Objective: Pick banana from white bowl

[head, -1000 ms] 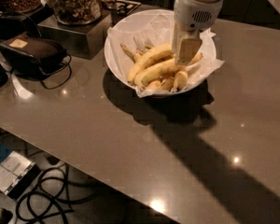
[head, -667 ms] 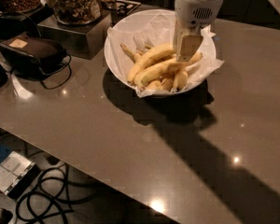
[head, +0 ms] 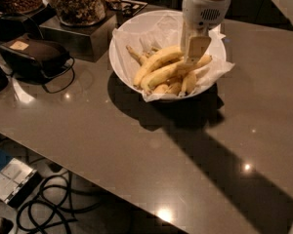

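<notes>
The white bowl (head: pixel 121 43), lined with crinkled white paper, stands at the back middle of the brown table and holds several yellow bananas. The banana (head: pixel 156 62), thick and curved, lies on top of the pile, running from lower left to upper right. A slimmer long banana (head: pixel 173 71) lies just below it, with short stubby ones (head: pixel 188 83) at the front. My gripper (head: pixel 196 52) hangs from the white arm straight down into the bowl. Its tip is at the right end of the banana, among the top bananas.
Glass jars of snacks (head: pixel 78 4) stand on a metal box (head: pixel 73 35) at the back left. A dark case with a cord (head: pixel 34 57) lies to the left. The table's front edge runs diagonally, with cables (head: pixel 53 199) on the floor below.
</notes>
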Controlling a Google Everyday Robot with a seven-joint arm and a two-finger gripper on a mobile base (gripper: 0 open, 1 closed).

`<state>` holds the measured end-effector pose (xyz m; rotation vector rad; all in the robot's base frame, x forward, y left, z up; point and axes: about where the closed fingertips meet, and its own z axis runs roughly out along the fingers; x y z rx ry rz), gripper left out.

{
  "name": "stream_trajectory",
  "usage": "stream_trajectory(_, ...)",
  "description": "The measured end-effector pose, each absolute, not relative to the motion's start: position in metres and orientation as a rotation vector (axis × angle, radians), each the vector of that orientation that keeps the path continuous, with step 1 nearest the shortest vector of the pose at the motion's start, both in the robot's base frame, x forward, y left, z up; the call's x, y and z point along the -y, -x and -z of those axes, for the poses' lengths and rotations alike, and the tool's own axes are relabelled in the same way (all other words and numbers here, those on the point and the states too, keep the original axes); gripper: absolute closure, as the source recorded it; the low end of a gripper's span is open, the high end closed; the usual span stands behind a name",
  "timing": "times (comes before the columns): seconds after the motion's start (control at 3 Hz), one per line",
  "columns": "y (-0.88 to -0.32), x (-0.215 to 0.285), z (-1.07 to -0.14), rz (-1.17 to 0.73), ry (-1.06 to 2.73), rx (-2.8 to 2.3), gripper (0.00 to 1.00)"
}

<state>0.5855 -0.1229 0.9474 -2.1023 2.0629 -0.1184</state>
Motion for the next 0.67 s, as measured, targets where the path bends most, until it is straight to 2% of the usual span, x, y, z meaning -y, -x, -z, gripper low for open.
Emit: stream_trajectory(0.67,-0.586,0.104,-0.934,0.077,2.167,-2.031,0.56)
